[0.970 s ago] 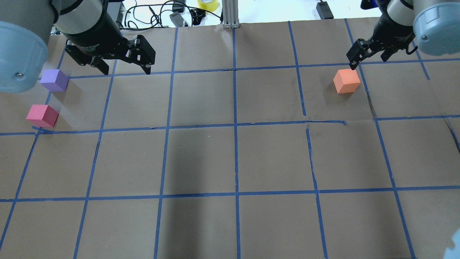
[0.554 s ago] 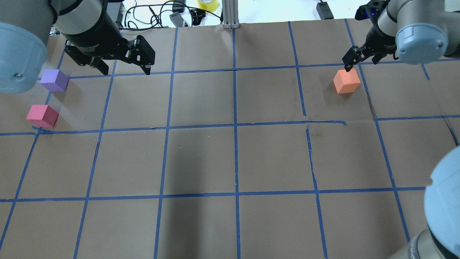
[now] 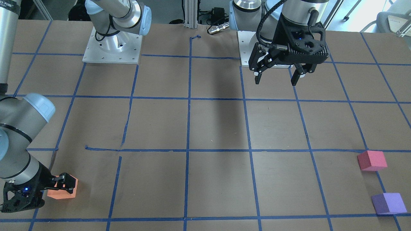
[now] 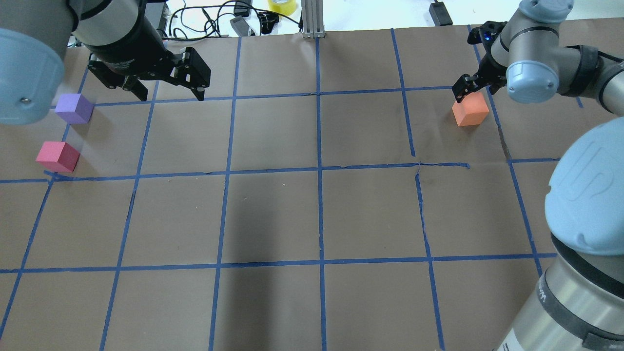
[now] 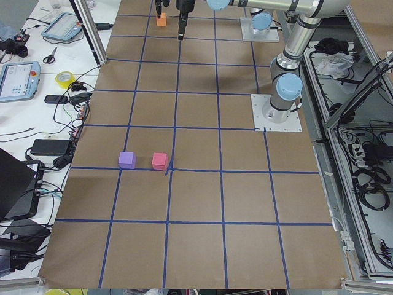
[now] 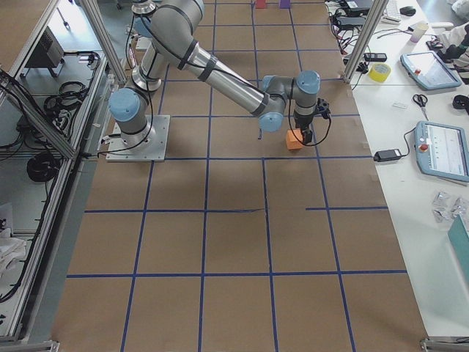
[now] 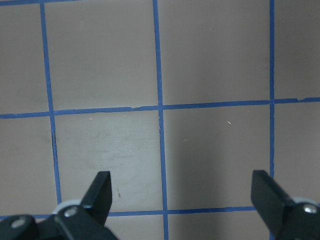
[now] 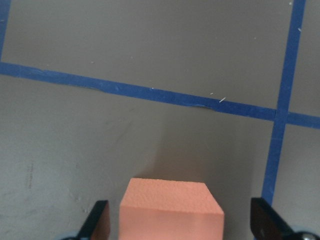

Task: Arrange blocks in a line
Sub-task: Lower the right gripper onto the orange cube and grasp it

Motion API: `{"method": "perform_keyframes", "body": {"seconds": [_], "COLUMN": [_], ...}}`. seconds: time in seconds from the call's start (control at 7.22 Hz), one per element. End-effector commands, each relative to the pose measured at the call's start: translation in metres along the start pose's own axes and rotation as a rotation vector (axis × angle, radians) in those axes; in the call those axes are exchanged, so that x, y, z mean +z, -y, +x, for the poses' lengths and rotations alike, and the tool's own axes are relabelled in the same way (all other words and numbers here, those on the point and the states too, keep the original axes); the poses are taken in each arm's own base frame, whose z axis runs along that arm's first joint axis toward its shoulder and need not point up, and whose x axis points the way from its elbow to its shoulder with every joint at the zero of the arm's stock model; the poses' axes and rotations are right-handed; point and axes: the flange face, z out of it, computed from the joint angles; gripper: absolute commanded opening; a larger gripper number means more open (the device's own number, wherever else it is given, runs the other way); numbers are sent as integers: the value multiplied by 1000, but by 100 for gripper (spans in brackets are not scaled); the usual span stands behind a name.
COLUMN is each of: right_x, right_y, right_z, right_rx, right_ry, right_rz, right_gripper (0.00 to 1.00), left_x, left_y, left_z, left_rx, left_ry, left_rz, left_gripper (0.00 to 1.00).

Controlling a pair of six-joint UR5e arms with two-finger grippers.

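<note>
The orange block [image 4: 470, 111] sits on the table at the far right. My right gripper [image 4: 467, 88] is open and low over it. In the right wrist view the orange block [image 8: 170, 210] lies between the two fingers [image 8: 97, 222], with gaps on both sides. The purple block [image 4: 73, 108] and the pinkish-red block [image 4: 57, 156] sit close together at the far left. My left gripper [image 4: 170, 95] is open and empty, hovering to the right of the purple block. The left wrist view shows its fingers [image 7: 100, 190] over bare table.
The table is brown paper with a blue tape grid [image 4: 319, 168]. Cables and a yellow tape roll [image 4: 282, 5] lie beyond the far edge. A metal post [image 4: 312, 19] stands at the far middle. My right arm's elbow [image 4: 587, 195] covers the near right corner.
My right arm has swung round and its gripper has moved left and down onto the orange block. The left arm and all three blocks have not moved.
</note>
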Motion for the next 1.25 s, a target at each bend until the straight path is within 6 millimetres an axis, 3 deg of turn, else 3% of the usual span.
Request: {"method": "perform_keyframes", "body": {"seconds": [0.0, 0.14, 0.42, 0.69, 0.83, 0.97, 1.11], "right_x": [18, 20, 17, 5, -24, -57, -72], "right_y": [-1, -2, -3, 1, 11, 23, 32], "right_z": [2, 2, 1, -13, -43, -91, -153], "right_rx": [27, 27, 28, 104, 66, 87, 142], "right_ry": [-5, 0, 6, 5, -3, -3, 10], "right_rz": [-30, -38, -47, -46, -25, -17, -30], "right_gripper": [100, 95, 0, 0, 0, 0, 0], "left_x": [0, 0, 0, -1, -1, -1, -1], "left_y": [0, 0, 0, 0, -1, -1, -1], "left_z": [0, 0, 0, 0, 0, 0, 0], "left_rx": [1, 1, 1, 0, 0, 0, 0], "left_ry": [0, 0, 0, 0, 1, 0, 0], "left_rz": [0, -2, -2, 2, 2, 2, 0], "left_gripper": [100, 100, 100, 100, 100, 100, 100]}}
